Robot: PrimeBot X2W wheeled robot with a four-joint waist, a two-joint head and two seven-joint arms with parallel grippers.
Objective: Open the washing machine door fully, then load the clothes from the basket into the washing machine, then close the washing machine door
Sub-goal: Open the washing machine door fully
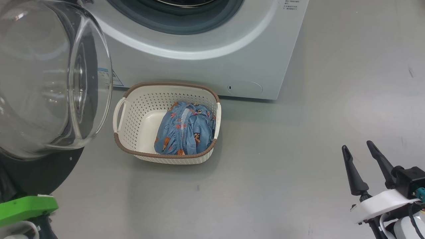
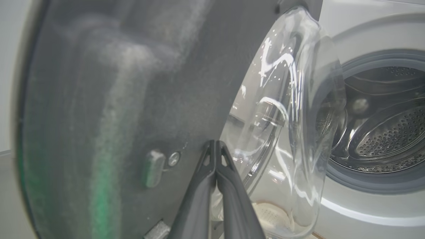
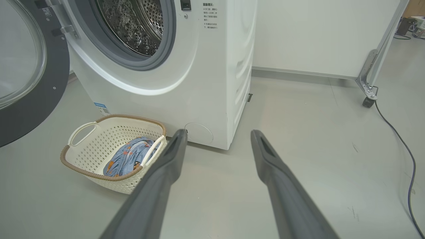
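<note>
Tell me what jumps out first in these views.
The washing machine door stands wide open at the left of the head view, its glass bowl looming large. Before the washing machine, the basket sits on the floor with the blue clothes inside. The right gripper hangs open at lower right.

The washing machine door (image 1: 49,83) stands swung open at the left of the washing machine (image 1: 206,63), its clear glass bowl bulging from the wide black rim. The machine is a white front-loading box. Its round opening is uncovered and ringed by a grey gasket (image 3: 167,49), with the perforated steel drum (image 3: 136,26) behind. The basket (image 1: 132,109), cream-white and perforated with a brown woven-look rim and white side handles, sits upright on the floor (image 1: 265,166) just before the machine, near the open door. The clothes (image 1: 186,131), light blue with small orange-brown prints and a gathered elastic waistband, lie bunched in the basket's right half.
</note>
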